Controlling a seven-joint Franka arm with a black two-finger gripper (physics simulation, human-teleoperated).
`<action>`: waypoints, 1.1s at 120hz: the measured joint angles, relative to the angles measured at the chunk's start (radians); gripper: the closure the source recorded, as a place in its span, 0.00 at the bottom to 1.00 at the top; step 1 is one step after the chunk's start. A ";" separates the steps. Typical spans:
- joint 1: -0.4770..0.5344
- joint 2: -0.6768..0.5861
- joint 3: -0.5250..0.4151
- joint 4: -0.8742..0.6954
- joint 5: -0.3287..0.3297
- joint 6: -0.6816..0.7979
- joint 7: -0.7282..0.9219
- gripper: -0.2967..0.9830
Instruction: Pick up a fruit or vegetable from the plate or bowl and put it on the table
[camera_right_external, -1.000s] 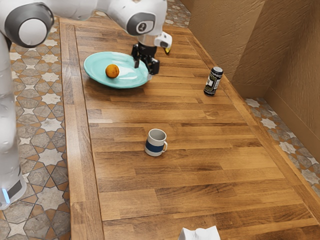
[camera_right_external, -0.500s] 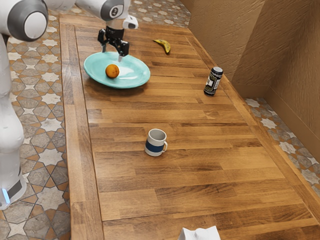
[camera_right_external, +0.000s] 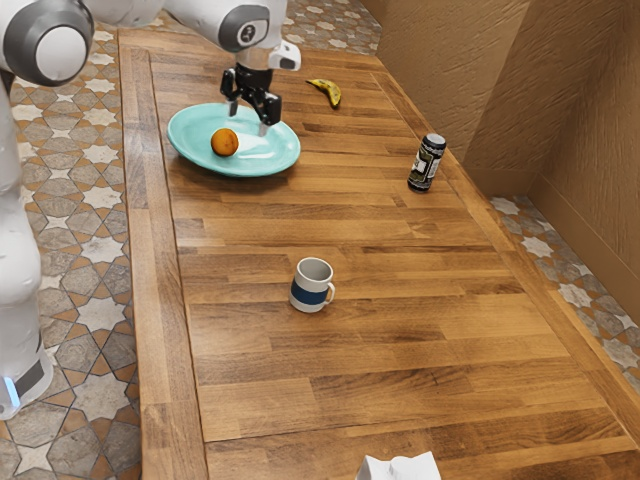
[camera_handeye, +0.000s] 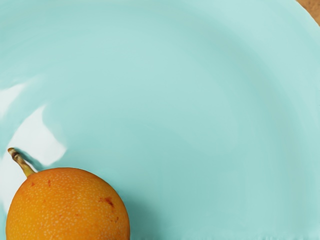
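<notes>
Resting on turquoise plate (camera_right_external: 270, 160), unlifted: stemmed orange fruit (camera_right_external: 224, 143). Beyond fruit, over plate: pincer (camera_right_external: 249, 119), released and empty. Progress, as judged: approach only; grasp, lift and placement on bare tabletop (camera_right_external: 450, 320) remaining.

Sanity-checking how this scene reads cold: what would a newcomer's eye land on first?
Probably the orange fruit, vivid against the turquoise plate it sits on, toward the exterior view's upper left. Next, likely the black gripper, open and empty over that plate. Then perhaps the mug, white with a blue band, standing apart near the exterior view's middle.
</notes>
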 joint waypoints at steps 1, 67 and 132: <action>0.002 0.000 0.000 -0.001 0.000 0.000 0.000 0.23; 0.030 -0.009 0.004 -0.061 0.000 0.041 -0.001 0.23; 0.090 0.051 0.005 -0.075 -0.007 0.072 0.004 0.23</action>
